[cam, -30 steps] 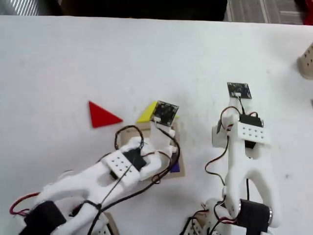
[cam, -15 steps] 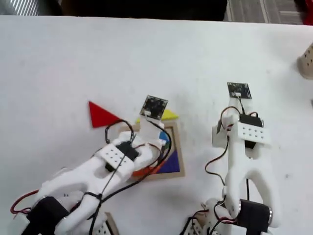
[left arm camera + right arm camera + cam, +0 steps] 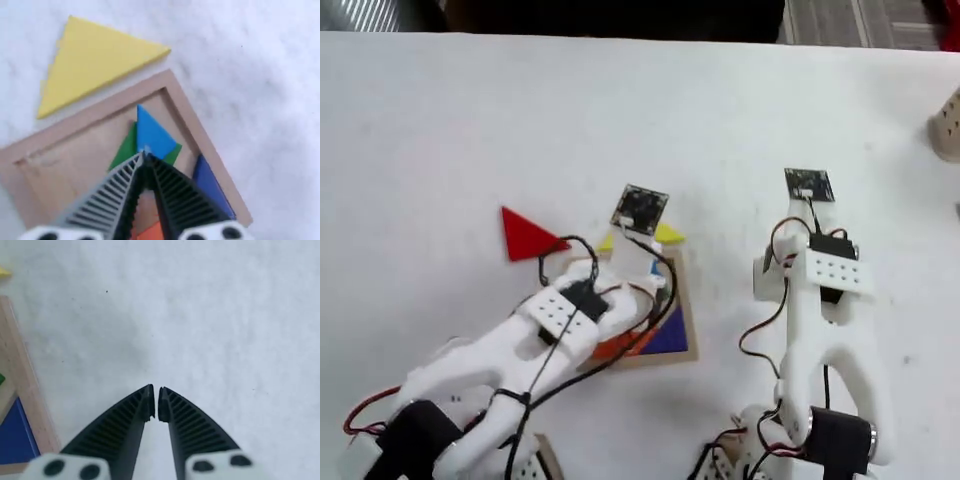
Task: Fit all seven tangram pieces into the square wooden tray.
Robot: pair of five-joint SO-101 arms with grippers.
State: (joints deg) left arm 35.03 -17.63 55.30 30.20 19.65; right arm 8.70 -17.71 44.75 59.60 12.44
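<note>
Left gripper (image 3: 145,159) was closed and empty, tips on the blue triangle (image 3: 152,134); a light, level push was advised to seat it flat beside the green piece (image 3: 125,150).

white plastic arms (image 3: 510,355), black ribbed fingers (image 3: 181,200), black cables (image 3: 542,362)

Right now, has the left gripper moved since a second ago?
Yes. The left gripper has shifted toward the red triangular piece, uncovering the right side of the square wooden tray.
</note>
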